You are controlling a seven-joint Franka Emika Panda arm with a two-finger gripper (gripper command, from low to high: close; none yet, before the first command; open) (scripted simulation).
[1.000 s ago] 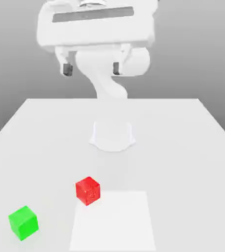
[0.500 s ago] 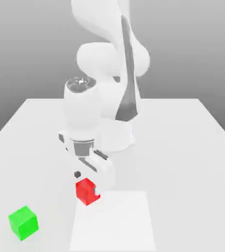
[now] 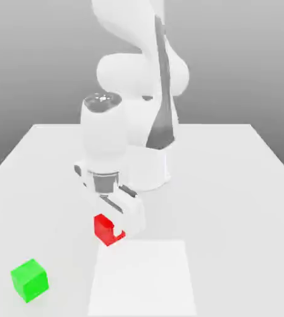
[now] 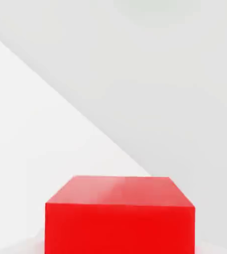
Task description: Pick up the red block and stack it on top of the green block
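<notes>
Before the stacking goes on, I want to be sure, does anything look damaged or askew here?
Nothing stands out: the red block in the gripper and the green block on the table both look undamaged.

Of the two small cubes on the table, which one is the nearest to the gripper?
The bright red cube; it is between the fingers, while the green cube stands apart.

red block (image 3: 105, 230) in pincer (image 3: 115, 231), green block (image 3: 30, 280) apart

Open tabletop (image 3: 225, 210) between hand (image 3: 115, 230) and green block (image 3: 30, 280); nothing blocks passage.
</notes>
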